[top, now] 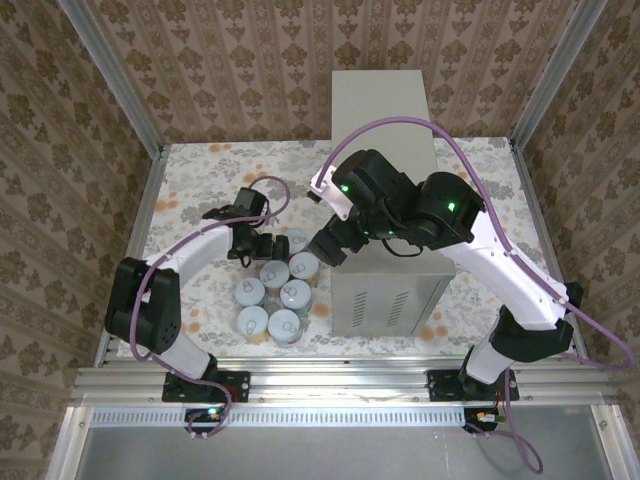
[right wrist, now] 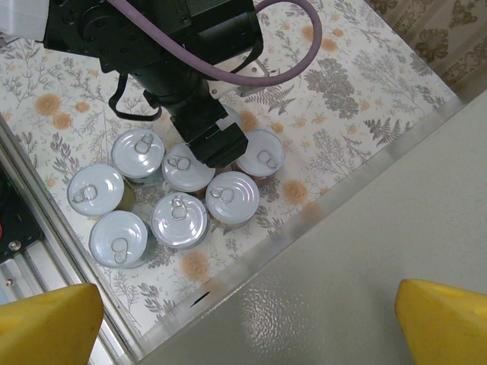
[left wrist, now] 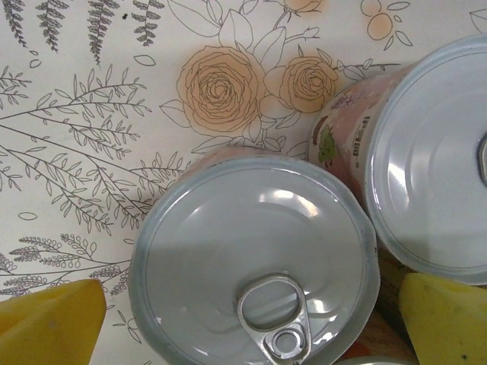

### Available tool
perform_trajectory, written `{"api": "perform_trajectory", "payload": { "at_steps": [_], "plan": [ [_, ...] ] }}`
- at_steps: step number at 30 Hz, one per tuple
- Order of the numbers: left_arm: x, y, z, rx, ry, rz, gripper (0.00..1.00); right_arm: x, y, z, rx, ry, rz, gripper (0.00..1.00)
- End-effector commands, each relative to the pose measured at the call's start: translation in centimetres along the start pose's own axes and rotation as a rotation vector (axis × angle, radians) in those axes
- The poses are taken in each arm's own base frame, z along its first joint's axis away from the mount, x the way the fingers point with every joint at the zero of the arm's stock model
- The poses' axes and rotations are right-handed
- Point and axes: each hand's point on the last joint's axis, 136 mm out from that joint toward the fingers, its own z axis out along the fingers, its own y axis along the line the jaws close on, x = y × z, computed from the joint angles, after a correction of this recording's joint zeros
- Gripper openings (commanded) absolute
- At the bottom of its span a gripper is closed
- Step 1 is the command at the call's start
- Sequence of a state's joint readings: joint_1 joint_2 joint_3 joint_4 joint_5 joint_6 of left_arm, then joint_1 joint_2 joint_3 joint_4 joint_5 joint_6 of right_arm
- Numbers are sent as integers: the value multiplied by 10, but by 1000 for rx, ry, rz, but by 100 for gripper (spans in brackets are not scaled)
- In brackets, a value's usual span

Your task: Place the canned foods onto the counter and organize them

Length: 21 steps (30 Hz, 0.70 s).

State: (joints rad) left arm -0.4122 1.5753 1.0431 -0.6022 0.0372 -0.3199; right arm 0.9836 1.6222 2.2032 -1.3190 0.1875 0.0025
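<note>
Eight small round tins [right wrist: 179, 219] with silvery pull-tab lids stand packed together on the floral-patterned floor [top: 190, 200], just left of the tall plain grey metal bench [top: 385, 100]. The left pincer [top: 262, 247] hangs spread over the cluster, its fingers either side of a pink-labelled tin [left wrist: 251, 251]. The right pincer [top: 326, 250] hovers spread near the bench's left edge. This looks like a first pick. Next: lower, close squarely, lift clear of neighbouring tins, carry to the bench top.

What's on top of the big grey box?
No cans show on the grey box; the parts of its top in view are bare. The right arm hangs over its middle and hides that patch. The cans stand on the flowery floor beside it.
</note>
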Motion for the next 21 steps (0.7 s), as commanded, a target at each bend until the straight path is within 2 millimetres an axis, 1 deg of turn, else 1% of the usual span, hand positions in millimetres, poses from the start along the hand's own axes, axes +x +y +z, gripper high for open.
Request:
{"api": "perform_trajectory", "payload": {
  "at_steps": [1,5,10,15,17,21],
  "plan": [
    [4,5,-7,-36,10,24,100,-5,0,-3,-17,-32,3,100],
    [7,10,-3,-61,33,14,100,-6,0,-3,-17,-36,6,100],
    [5,12,2,-63,40,10,100,-5,-2,-6,-13,-38,8,100],
    [-3,9,7,-46,29,17,100,-6,0,-5,-22,-38,9,100],
    [-6,5,10,-26,29,27,100,-7,1,-5,-28,-41,9,100],
    [-16,5,14,-26,18,29,100,-6,2,-6,-35,-38,14,100]
  ]
}}
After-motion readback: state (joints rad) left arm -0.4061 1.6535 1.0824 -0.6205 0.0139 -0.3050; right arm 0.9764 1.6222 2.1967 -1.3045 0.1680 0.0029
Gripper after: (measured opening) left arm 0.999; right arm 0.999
